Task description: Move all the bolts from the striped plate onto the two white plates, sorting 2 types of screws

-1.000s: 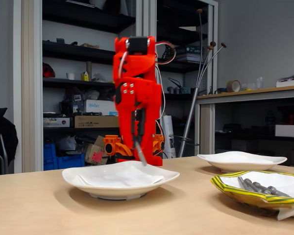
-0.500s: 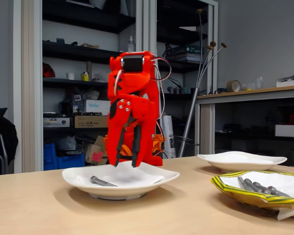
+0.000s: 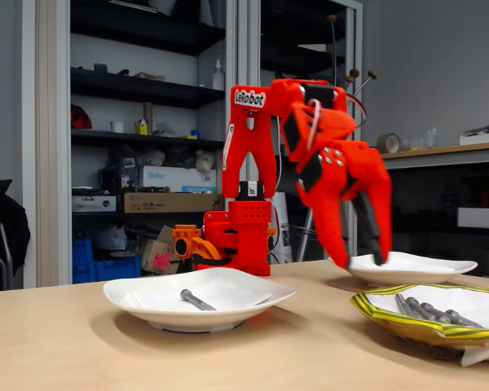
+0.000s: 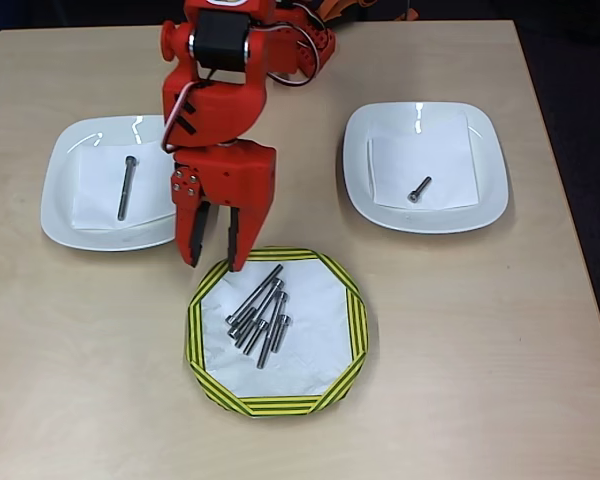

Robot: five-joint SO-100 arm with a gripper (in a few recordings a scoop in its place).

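striped plate: bolt pile | white plates: one bolt each

The long grey metal bolts are showing a dull shine on the paper plate with the yellow and dark green striped rim, which is looking matt. The two white wavy-rimmed plates are looking smooth and glossy, each holding a matt white paper square. The red plastic gripper is looking matt. The pale wooden tabletop is appearing smooth, with little gloss.
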